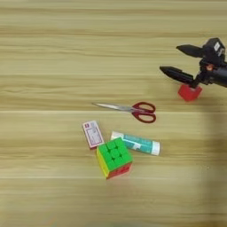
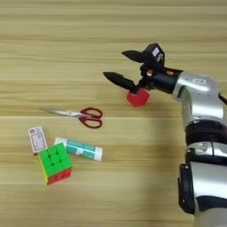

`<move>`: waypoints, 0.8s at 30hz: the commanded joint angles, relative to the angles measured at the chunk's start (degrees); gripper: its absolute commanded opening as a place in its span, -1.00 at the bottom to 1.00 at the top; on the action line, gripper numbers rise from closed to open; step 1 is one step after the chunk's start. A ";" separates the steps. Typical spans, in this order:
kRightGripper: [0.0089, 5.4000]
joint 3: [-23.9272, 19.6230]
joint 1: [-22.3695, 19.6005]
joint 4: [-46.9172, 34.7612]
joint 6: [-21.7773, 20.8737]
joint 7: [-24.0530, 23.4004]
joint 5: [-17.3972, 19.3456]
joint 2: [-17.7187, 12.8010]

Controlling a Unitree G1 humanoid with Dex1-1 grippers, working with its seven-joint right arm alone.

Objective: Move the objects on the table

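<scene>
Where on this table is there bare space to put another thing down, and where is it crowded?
Bare wood lies along the far side of the table, beyond the scissors and left of the open claw, and along the near edge. It is crowded where card box, puzzle cube and glue stick huddle.

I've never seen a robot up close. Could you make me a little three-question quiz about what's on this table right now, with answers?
1. True or false: the black two-fingered gripper is clamped on the red-handled scissors.
2. Which thing lies closest to the green, red and yellow puzzle cube? A) the small red cube B) the white-and-green glue stick C) the silver forearm
3. Fill in: the small red-and-white card box lies flat on the light wooden ____.

Key: 1. False: the fingers are spread open, holding nothing, near the small red cube. 2. B. 3. table.
</scene>
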 commanded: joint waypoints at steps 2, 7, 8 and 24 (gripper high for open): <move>0.98 -2.02 -6.84 5.51 -4.17 -0.98 -0.18 -5.88; 0.98 -1.22 -8.74 12.45 -6.85 -2.89 -2.31 -6.24; 0.98 -1.16 -9.09 13.56 -7.13 -3.29 -2.57 -6.12; 0.98 2.31 -14.39 27.18 -2.34 -20.48 -10.47 -0.85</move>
